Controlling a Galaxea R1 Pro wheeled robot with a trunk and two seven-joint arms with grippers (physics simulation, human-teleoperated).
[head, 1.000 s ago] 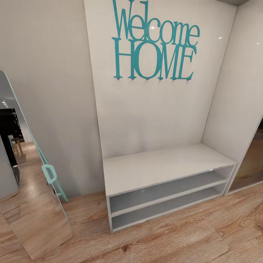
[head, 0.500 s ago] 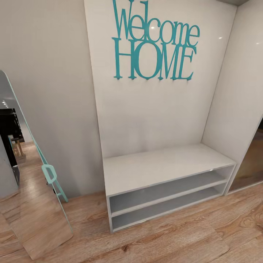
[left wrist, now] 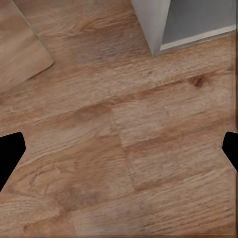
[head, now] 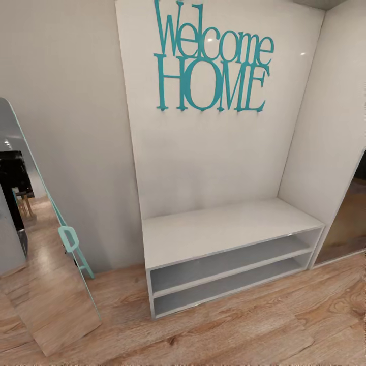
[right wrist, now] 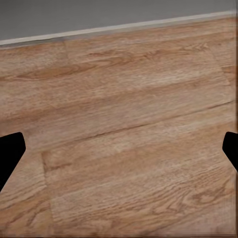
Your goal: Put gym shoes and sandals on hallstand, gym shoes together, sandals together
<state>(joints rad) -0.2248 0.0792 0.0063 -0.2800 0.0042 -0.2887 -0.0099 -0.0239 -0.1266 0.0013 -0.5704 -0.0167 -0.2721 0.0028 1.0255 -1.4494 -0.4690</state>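
The head view faces a grey bench [head: 223, 231] with teal "Welcome HOME" letters [head: 211, 61]; judged by its two low shelves, this is the target hallstand. A leaning mirror [head: 38, 254] stands beside it. No shoes or sandals are in sight. The left claw [left wrist: 119, 148] and right claw [right wrist: 119, 148] hang spread wide and empty over the corridor floor [head: 244, 330], presumably carried low for transit.

Soft, even indoor light, with no hard shadows anywhere.

The tall pale grey back panel [head: 203, 152] carried two small bright glints near the teal "Welcome HOME" lettering [head: 213, 61]. The two low shelf slots [head: 229, 272] lay in grey shade. The light brown wood-grain plank floor [head: 229, 330] showed a mild sheen. Both wrist pictures looked soft and slightly blurred, the black fingertips [left wrist: 10, 156] mere dark shapes at the edges.
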